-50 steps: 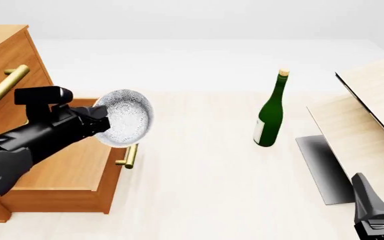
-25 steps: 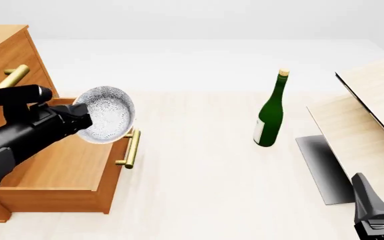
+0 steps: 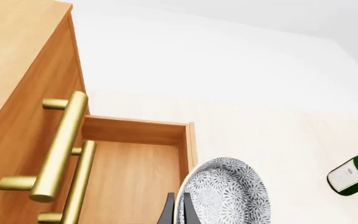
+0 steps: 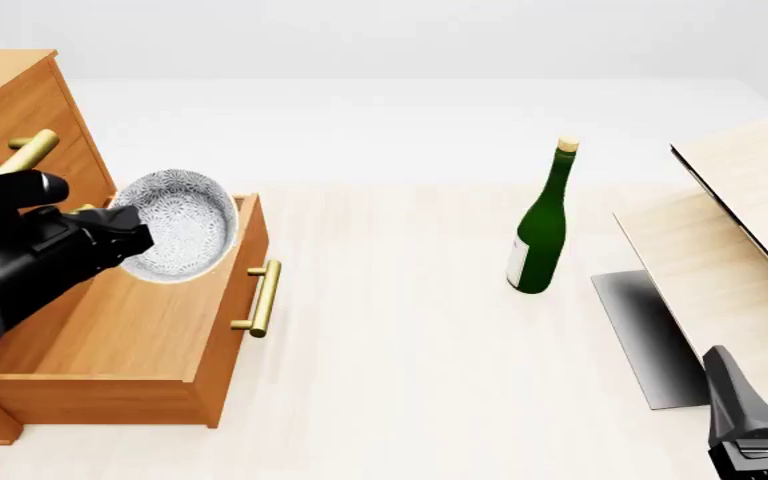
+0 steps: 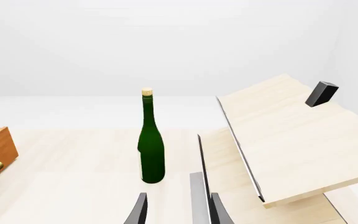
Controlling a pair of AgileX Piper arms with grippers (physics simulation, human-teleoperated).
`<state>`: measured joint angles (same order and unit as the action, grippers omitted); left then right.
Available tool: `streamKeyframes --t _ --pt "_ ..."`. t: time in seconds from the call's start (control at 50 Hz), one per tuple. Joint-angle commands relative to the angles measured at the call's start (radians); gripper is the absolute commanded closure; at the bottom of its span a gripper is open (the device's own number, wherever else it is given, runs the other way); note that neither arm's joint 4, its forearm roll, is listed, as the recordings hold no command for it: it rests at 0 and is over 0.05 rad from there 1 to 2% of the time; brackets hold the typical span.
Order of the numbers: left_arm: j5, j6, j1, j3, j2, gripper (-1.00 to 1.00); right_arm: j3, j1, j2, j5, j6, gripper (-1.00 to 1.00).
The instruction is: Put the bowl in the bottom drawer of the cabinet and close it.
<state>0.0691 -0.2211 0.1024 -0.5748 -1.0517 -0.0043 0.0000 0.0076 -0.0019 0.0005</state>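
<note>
One small speckled white bowl (image 4: 180, 235) sat pinched in the left gripper (image 4: 128, 238), above the open orange-brown wooden bottom drawer (image 4: 144, 330).

The left arm reaches in from the left, its black forearm slanting up and forward. Its gripper (image 4: 128, 240) is clamped on the rim of the bowl (image 4: 177, 237), holding it tipped on edge in the air; in the wrist view one dark finger (image 3: 166, 213) shows on each side of the rim. The right arm sits low at the near right corner, and its gripper (image 5: 177, 210) points forward with the fingers parted and nothing between them.
</note>
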Motion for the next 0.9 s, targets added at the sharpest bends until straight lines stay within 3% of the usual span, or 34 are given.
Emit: streamKeyframes --t 0.02,0.9 --pt "0.007 0.011 -0.051 0.005 0.008 1.0 0.0 0.0 0.0 0.0 0.0 -1.0" --pt "0.142 0.061 -0.158 0.058 -0.126 1.0 0.0 0.0 0.0 0.0 0.0 -1.0"
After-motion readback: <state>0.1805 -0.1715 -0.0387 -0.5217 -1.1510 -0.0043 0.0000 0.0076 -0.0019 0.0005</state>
